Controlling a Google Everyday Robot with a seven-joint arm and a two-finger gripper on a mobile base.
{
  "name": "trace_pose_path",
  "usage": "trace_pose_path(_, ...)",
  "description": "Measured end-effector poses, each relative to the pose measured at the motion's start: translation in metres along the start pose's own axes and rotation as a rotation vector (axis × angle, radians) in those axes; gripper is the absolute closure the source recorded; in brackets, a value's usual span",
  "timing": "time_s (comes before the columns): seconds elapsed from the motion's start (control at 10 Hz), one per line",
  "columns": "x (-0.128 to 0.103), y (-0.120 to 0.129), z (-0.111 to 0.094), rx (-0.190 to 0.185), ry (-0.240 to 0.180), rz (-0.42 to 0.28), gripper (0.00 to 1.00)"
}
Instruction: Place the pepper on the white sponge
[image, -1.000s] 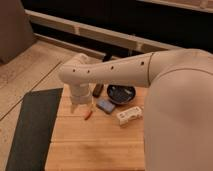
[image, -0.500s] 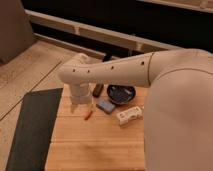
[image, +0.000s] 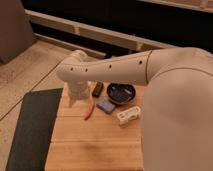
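The pepper (image: 90, 109) is a slim orange-red sliver lying on the wooden table (image: 95, 145), near its far left part. The white sponge (image: 128, 115) lies to the right of it and of a blue-grey block (image: 106, 105). My gripper (image: 76, 98) hangs down from the white arm at the far left edge of the table, just left of the pepper and slightly behind it. The arm's wrist sits above the gripper.
A dark round bowl (image: 121, 92) stands at the back of the table, with a small dark object (image: 97, 89) to its left. A black mat (image: 32, 125) lies on the floor left of the table. My arm's large white body (image: 175, 115) covers the right side.
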Motion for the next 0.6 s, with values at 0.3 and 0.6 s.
trace_pose_path(0.3, -0.043, 0.012, -0.007, -0.063, -0.132, -0.044, 0.35)
trace_pose_path(0.6, -0.05, 0.005, -0.004, -0.058, -0.147, -0.039, 0.35)
